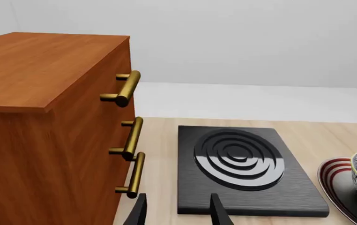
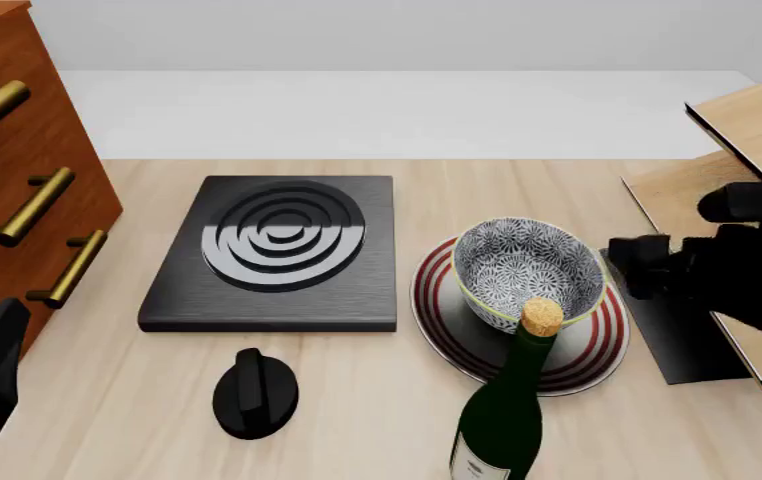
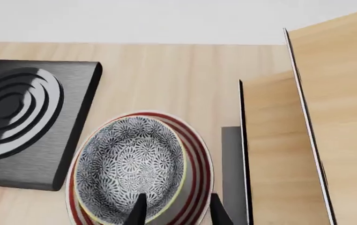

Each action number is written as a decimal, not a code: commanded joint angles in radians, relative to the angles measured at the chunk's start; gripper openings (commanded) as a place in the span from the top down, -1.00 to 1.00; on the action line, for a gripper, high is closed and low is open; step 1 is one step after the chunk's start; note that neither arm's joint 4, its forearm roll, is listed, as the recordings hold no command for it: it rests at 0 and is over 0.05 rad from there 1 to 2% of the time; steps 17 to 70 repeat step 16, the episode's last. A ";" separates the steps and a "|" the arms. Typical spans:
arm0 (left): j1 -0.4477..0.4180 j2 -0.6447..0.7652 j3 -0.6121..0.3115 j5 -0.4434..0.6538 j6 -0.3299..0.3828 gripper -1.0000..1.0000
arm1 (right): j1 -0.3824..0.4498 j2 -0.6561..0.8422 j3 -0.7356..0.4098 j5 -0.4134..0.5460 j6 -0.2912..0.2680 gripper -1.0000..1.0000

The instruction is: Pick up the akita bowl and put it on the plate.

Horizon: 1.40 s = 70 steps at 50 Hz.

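Front view: the akita bowl [image 2: 528, 272] is sitting upright on the plate [image 2: 592, 350], toward its far side.
Right gripper [image 3: 174, 210]: its fingers are standing apart over the bowl's near rim in the right wrist view, holding nothing.
Left gripper [image 1: 177, 212]: fingers are spread and empty, hanging low beside the wooden cabinet [image 1: 47, 126], pointing toward the black stove slab [image 1: 244, 168].
Bottle [image 2: 504, 405]: a dark green bottle with a cork is standing upright at the plate's near edge.
Black knob [image 2: 254, 393]: lying on the table [image 2: 128, 400] in front of the slab.
Wooden rack [image 2: 755, 180]: standing at the right, behind the right arm.
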 commanded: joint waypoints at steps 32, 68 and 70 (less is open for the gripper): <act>-0.004 0.000 -0.011 0.016 0.000 -1.00 | -0.009 -0.542 0.224 0.092 -0.061 -1.00; -0.004 0.000 -0.011 0.016 0.000 -1.00 | -0.009 -0.542 0.224 0.092 -0.061 -1.00; -0.004 0.000 -0.011 0.016 0.000 -1.00 | -0.009 -0.542 0.224 0.092 -0.061 -1.00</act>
